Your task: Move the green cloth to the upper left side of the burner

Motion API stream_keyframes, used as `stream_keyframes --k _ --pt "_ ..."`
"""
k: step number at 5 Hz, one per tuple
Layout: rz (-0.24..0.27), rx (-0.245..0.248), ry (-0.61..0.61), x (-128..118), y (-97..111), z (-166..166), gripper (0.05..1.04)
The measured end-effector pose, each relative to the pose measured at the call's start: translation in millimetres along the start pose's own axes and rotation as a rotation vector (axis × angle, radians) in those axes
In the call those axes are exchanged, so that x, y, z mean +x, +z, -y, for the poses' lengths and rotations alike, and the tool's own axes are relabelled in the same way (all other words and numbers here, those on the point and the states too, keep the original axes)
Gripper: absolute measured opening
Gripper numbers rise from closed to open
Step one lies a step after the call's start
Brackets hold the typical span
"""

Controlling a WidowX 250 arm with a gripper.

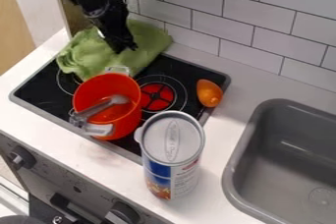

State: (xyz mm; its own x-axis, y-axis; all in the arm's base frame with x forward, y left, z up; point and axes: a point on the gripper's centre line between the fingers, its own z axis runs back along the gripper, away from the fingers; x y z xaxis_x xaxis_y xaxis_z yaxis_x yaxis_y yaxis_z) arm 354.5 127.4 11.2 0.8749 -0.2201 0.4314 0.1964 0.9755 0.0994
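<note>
The gripper [125,47] hangs at the upper left, its tip against the middle of the green cloth [98,57]. Crumpled, the cloth lies over the upper left part of the black burner top [41,94] and reaches back toward the tiled wall. Its front edge comes up to the rear handle of the orange pot. Whether the gripper holds any fabric cannot be told.
An orange-red pot [89,93] with a grey utensil inside stands on the stove, by a red ring burner. An orange object [209,93] lies at the stove's right edge. A tall canister [172,156] stands in front; a grey sink [279,154] is at right.
</note>
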Motion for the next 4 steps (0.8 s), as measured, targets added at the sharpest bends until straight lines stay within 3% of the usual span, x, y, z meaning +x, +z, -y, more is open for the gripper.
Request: stream_keyframes --k 3,4 --pt "0.053 0.013 0.063 25 -6 25 0.052" --pt "0.043 0.017 0.077 28 -6 28 0.052"
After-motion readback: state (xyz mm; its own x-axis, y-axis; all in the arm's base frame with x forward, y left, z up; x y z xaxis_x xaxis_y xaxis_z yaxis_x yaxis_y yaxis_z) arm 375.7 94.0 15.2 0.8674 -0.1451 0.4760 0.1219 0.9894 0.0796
